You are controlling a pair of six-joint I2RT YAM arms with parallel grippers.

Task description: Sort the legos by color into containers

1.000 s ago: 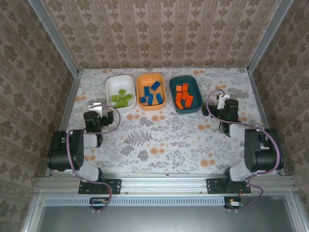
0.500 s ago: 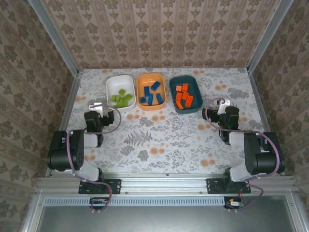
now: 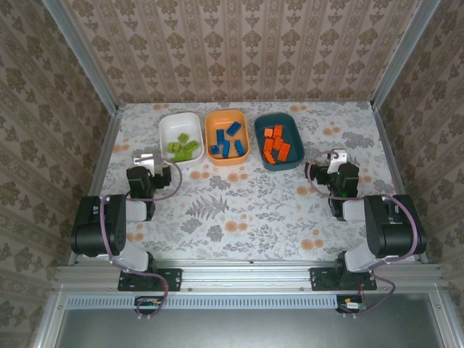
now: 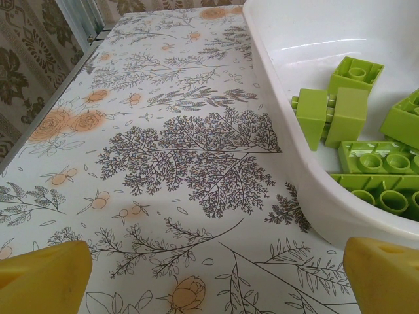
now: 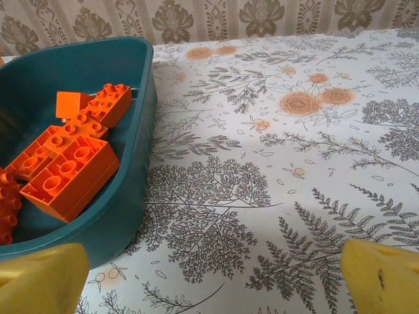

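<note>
lime green plastic bricks (image 4: 347, 111) in the white shallow plastic bowl (image 4: 281, 131), orange plastic bricks (image 5: 69, 170) in the dark teal shallow plastic bowl (image 5: 134, 196)
left gripper (image 4: 209, 275), right gripper (image 5: 209, 278): jaws spread wide, both empty

no readable text, label, brand, number or sign appears on anything in these views.

The bench (image 3: 239, 217) has a white cover with grey leafy branches and little orange flowers printed all over it. Walls (image 3: 239, 51) stand round it on three sides, dressed in brownish paper with rows of curly leaf shapes, and silver metal posts (image 3: 81, 54) lean up where the walls meet. A silver rail (image 3: 246, 274) runs along the near edge of the bench, and just below it lies a flat dark grey panel (image 3: 246, 330).
</note>
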